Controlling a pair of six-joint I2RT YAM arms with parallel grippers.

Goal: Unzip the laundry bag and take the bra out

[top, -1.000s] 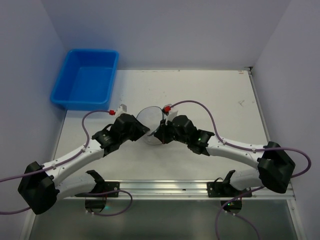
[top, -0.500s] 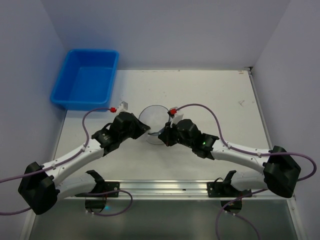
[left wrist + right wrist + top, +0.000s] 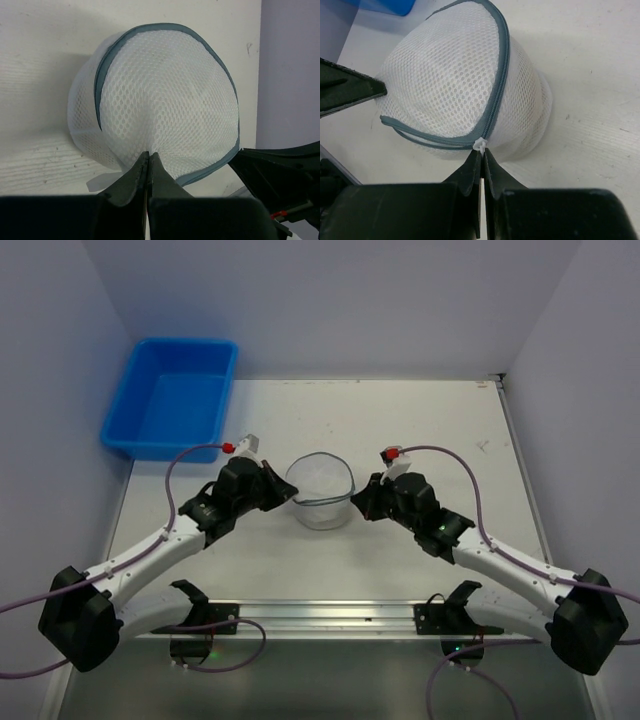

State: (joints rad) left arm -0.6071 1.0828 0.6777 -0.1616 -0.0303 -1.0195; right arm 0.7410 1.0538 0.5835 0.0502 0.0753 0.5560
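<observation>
The laundry bag (image 3: 320, 490) sits near the blue tub (image 3: 172, 400); left gripper (image 3: 285, 496) is clamped on its mesh on the tub side, right gripper (image 3: 362, 502) on its white zip pull (image 3: 480, 144), far side from the tub.

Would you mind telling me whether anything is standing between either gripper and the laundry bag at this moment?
Nothing visible does. The left gripper is shut on a pinch of the laundry bag mesh, and the right gripper is shut on the white zip pull at the bag's seam.
</observation>
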